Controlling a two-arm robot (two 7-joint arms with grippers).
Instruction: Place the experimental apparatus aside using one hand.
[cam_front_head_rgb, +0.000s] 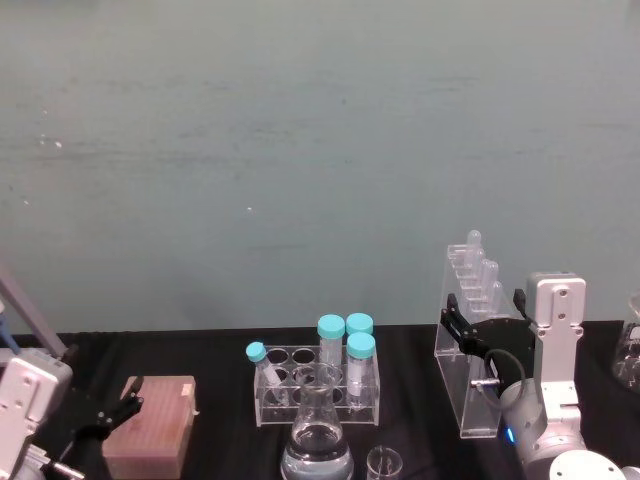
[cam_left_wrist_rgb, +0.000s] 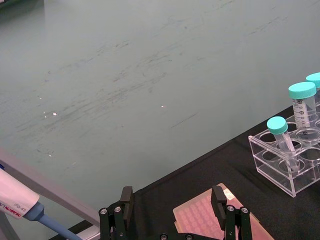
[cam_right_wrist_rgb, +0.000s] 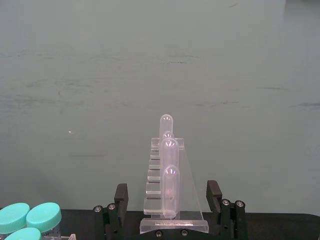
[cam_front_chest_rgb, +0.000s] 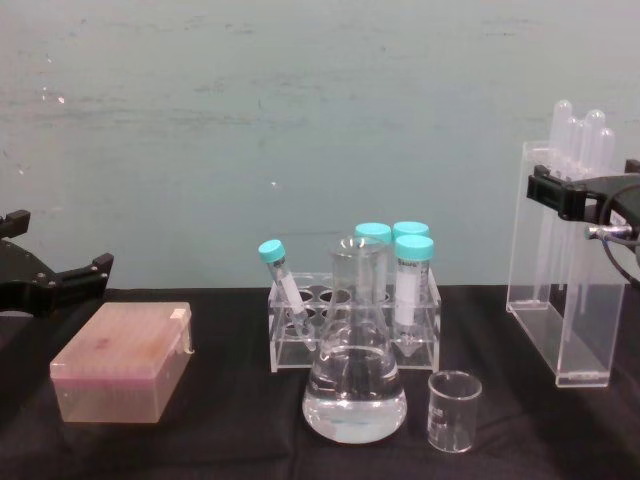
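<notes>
Reaching grasp step, by my read; labware not yet set aside.

- Nearest: small clear glass beaker (cam_front_chest_rgb: 452, 410), empty.
- Just left of it: large glass conical flask (cam_front_chest_rgb: 355, 385), clear liquid in lower part.
- Behind: low clear acrylic tube rack (cam_front_head_rgb: 275, 400), four teal-capped tubes (cam_front_chest_rgb: 413, 285), one leaning.
- Left: pink lidded plastic box (cam_front_chest_rgb: 122, 360); black left gripper (cam_left_wrist_rgb: 171, 197) just beside it, fingers apart, idle.
- Far right: tall transparent acrylic rack (cam_front_chest_rgb: 575, 320) on black table (cam_front_chest_rgb: 220, 440), long clear tubes (cam_right_wrist_rgb: 169, 170) look empty.
- Black right gripper (cam_right_wrist_rgb: 167, 192) straddles its upper part, fingers spread, not clamped.
- Next move calls for square closing on rack walls, then upright lift.
</notes>
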